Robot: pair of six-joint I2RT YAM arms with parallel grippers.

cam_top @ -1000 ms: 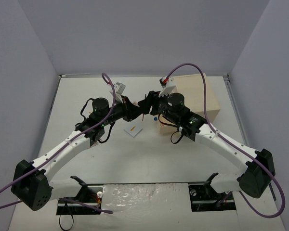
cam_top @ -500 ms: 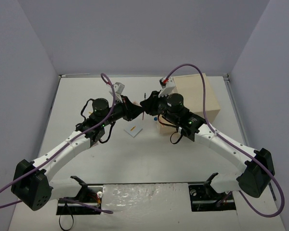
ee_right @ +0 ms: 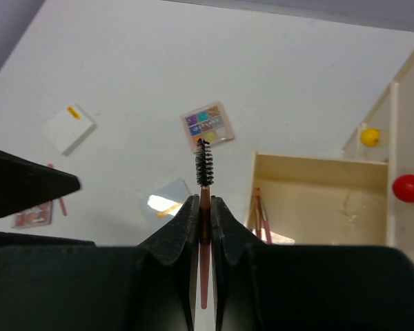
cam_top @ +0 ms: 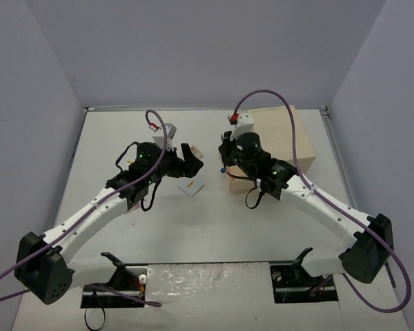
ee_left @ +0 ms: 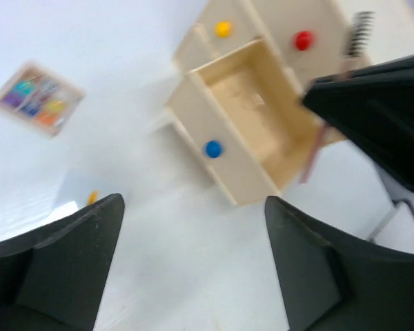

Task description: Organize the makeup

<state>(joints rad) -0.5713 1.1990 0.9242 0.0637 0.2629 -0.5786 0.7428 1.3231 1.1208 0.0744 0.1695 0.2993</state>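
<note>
Now | right end effector (ee_right: 203, 204) | pinches pink brush (ee_right: 204, 165) | tip protruding forward

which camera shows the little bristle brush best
Right wrist: the brush stands sharp and centred, its pink handle clamped in the shut right gripper. Left wrist shows only blurred bristles and a bit of handle beside that gripper. Top external: too small to make out.

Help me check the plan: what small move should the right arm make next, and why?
Probably swing the right tool toward the open drawer and lower the brush in. The tool is shut on the brush's pink stem, the left tool stands open, and pencils already lie in that drawer.
</note>
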